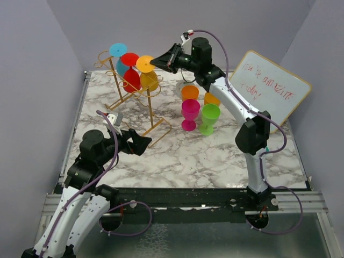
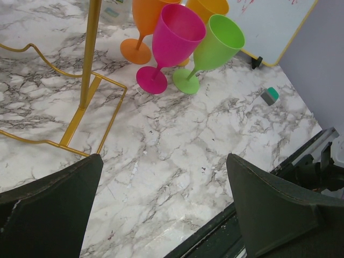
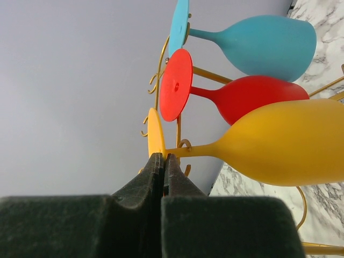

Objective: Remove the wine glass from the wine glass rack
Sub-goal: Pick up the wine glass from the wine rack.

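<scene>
1. Top view, nearest first:
   - The left arm (image 1: 80, 177) is seen at the near table edge. The left gripper (image 1: 144, 144) is held well above the table (image 1: 215, 156) with its fingers spread wide and nothing between them, just beside the near corner of the base of the wine glass rack (image 1: 150, 110).
   - The rack is stood at far left. Three glasses are hung on it upside down by their feet: the blue wine glass (image 1: 117, 49) farthest back, the red wine glass (image 1: 131, 79) in the middle, and the yellow wine glass (image 1: 149, 80) towards the right.
   - The right gripper (image 1: 155, 62) is raised at the yellow foot disc.
   - Two orange glasses (image 1: 190, 92), a pink glass (image 1: 190, 110) and a green glass (image 1: 210, 114) are stood upright in a cluster right of the rack. A whiteboard (image 1: 271, 88) is leaned at far right.

2. Left wrist view:
   - Both dark fingers are seen at the bottom corners, well apart, with bare marble between them.
   - The rack's post and wire base are seen at upper left, and the pink, green and orange glasses beyond.
   - A small grey-and-green block (image 2: 270, 95) is laid near the whiteboard's foot.

3. Right wrist view:
   - The fingers are pressed together, with only a thin seam between them.
   - The tips are placed right at the lower rim of the yellow foot, which is seen edge-on. It cannot be told whether that rim is pinched or only touched.
   - The yellow stem is seated in a curled gold loop, so the glass is on the rack. The red and blue glasses are hung above it.
</scene>
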You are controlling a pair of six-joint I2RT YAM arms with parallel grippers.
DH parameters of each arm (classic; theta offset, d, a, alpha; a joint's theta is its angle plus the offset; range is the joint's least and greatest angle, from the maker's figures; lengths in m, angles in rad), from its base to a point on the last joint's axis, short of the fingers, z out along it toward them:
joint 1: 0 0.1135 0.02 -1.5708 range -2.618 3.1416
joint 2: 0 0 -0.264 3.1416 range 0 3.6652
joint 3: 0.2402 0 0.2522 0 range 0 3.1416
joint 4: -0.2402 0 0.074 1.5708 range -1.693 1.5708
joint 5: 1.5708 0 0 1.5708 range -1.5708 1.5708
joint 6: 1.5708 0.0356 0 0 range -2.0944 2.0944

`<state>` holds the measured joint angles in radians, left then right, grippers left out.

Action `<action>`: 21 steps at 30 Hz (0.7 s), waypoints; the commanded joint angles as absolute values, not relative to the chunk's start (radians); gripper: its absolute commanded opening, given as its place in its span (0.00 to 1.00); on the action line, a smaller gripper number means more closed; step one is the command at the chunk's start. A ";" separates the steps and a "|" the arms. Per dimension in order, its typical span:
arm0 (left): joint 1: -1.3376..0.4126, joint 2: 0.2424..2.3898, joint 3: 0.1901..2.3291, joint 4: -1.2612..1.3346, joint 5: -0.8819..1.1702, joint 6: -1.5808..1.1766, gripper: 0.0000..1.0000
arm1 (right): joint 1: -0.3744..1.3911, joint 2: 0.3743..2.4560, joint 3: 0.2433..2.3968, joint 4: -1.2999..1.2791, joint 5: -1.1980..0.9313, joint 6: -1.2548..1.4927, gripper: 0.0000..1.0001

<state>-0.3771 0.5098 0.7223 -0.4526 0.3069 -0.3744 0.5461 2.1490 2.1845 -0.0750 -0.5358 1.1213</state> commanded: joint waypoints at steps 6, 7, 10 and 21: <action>-0.377 0.516 0.735 -0.463 0.336 -0.376 0.99 | 0.524 2.077 2.135 -0.021 -0.532 1.131 0.00; -0.377 0.514 0.736 -0.463 0.334 -0.376 0.99 | 0.522 2.080 2.137 -0.021 -0.533 1.135 0.01; -0.377 0.506 0.736 -0.465 0.328 -0.377 0.99 | 0.516 2.088 2.141 -0.013 -0.537 1.154 0.01; -0.377 0.510 0.748 -0.474 0.326 -0.376 0.99 | 0.494 2.056 2.130 -0.008 -0.538 1.127 0.01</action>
<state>-0.3771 0.5114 0.7227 -0.4583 0.3107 -0.3740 0.5041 2.1235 2.1407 -0.0456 -0.5358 1.1511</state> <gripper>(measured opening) 0.988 0.024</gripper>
